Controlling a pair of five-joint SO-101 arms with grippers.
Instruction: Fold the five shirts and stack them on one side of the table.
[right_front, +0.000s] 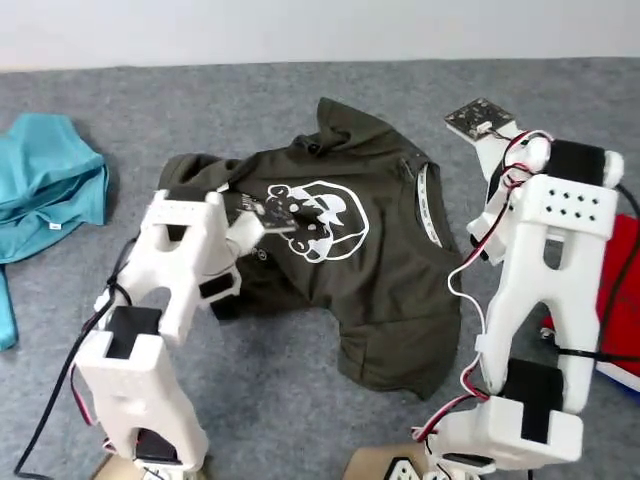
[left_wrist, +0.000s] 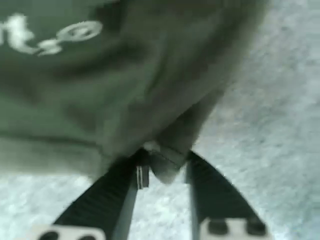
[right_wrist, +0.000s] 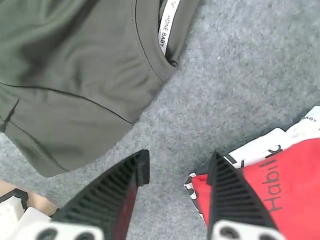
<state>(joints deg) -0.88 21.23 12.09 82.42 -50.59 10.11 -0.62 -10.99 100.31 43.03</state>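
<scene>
A dark olive shirt (right_front: 350, 260) with a white print lies crumpled in the middle of the grey table. My left gripper (right_front: 262, 222) sits at the shirt's left side. In the left wrist view the left gripper (left_wrist: 164, 162) is closing on a bunched fold of the olive shirt (left_wrist: 125, 85), lifted slightly off the felt. My right gripper (right_wrist: 180, 162) is open over bare felt, between the olive shirt's collar (right_wrist: 150, 60) and a red shirt (right_wrist: 270, 200). The right arm (right_front: 545, 230) stands beside the collar.
A teal shirt (right_front: 45, 180) lies crumpled at the table's left edge. The red shirt (right_front: 625, 290), with white parts, lies at the right edge behind the right arm. Bare grey felt (right_front: 270, 390) stretches along the front and back.
</scene>
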